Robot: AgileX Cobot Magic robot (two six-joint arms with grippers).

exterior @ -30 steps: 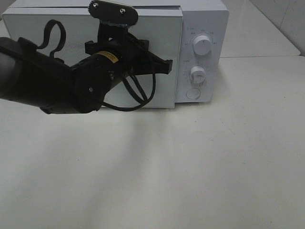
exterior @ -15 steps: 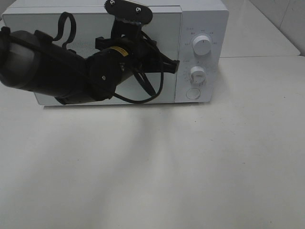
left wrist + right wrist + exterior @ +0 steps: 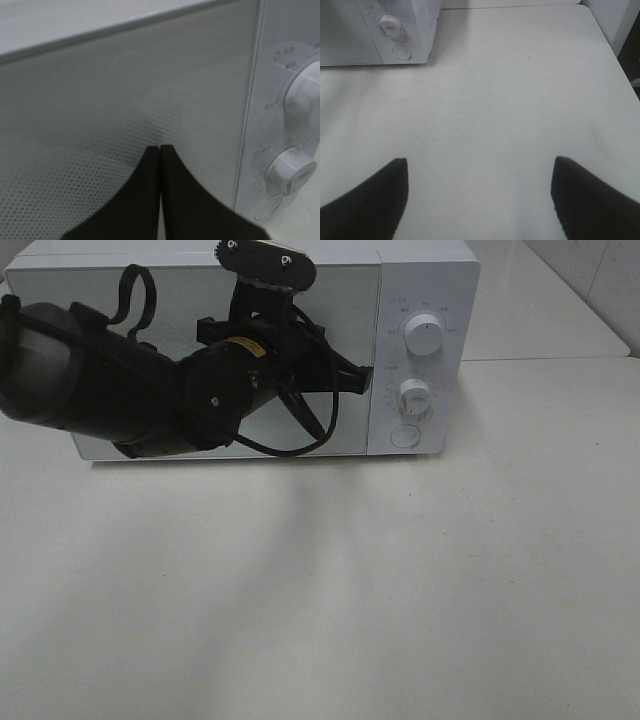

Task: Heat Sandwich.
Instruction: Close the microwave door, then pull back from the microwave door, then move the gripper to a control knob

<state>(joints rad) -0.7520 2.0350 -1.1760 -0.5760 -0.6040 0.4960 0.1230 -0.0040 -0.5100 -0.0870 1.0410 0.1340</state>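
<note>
Left end effector (image 3: 159, 148) is pinched fully closed with nothing in it, tips up against the shut door (image 3: 180, 300) of the microwave (image 3: 425, 280), near the edge beside the two dials (image 3: 423, 337), though actual contact can't be made out. Right end effector (image 3: 480, 160) hangs wide apart and empty above the bare counter (image 3: 400, 570), well clear of the microwave. The sandwich shows in no view, and the shut door blocks any look inside.
</note>
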